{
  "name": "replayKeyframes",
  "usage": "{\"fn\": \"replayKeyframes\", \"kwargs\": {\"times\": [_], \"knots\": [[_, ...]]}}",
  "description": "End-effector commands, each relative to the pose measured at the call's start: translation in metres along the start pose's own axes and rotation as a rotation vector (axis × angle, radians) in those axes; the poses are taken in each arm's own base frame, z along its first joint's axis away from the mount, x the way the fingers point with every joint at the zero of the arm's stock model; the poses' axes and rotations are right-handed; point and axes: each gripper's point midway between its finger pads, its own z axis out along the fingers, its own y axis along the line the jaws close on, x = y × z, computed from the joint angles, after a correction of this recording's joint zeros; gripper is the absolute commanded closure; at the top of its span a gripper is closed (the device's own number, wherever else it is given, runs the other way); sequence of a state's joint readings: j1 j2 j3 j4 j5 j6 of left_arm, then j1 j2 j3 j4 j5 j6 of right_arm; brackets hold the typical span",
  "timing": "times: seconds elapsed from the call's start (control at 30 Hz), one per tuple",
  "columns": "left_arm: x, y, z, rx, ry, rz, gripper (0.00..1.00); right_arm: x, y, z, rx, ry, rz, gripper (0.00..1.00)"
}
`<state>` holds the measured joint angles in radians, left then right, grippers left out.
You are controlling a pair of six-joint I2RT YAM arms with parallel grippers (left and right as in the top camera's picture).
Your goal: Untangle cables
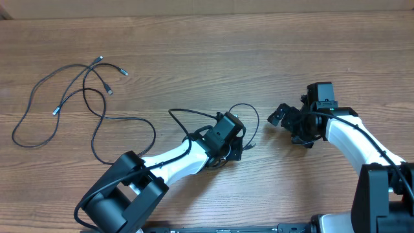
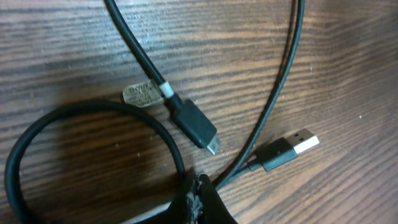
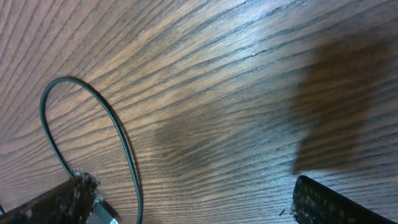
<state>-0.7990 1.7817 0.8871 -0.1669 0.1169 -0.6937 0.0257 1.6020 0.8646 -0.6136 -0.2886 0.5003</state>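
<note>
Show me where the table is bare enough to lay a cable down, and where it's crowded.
Free: the far strip of table beyond everything, and the near patch between left arm and right arm. Crowded: the left, under the looping cables, and the centre, where a short cable rings the left tool beside the right tool.
</note>
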Motion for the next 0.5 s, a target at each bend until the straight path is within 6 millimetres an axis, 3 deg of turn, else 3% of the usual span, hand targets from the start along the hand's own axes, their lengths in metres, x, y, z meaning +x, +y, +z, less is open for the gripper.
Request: {"fn": "replayKeyframes", "kwargs": {"times": [0.0, 0.23, 0.47], "knots": [[-0.007, 0.015, 0.006, -0.074, -0.029, -0.026, 0.96, -0.004, 0.003, -0.002, -0.011, -0.012, -0.004, 0.00], [-0.032, 0.051, 0.000, -0.195, -0.120, -0.059, 0.95, -0.004, 0.003, -0.002, -0.011, -0.012, -0.004, 0.00], [-0.062, 0.099, -0.014, -0.327, -0.222, -0.142, 0.96, -0.004, 0.003, -0.002, -0.011, -0.012, -0.004, 0.00]]}}
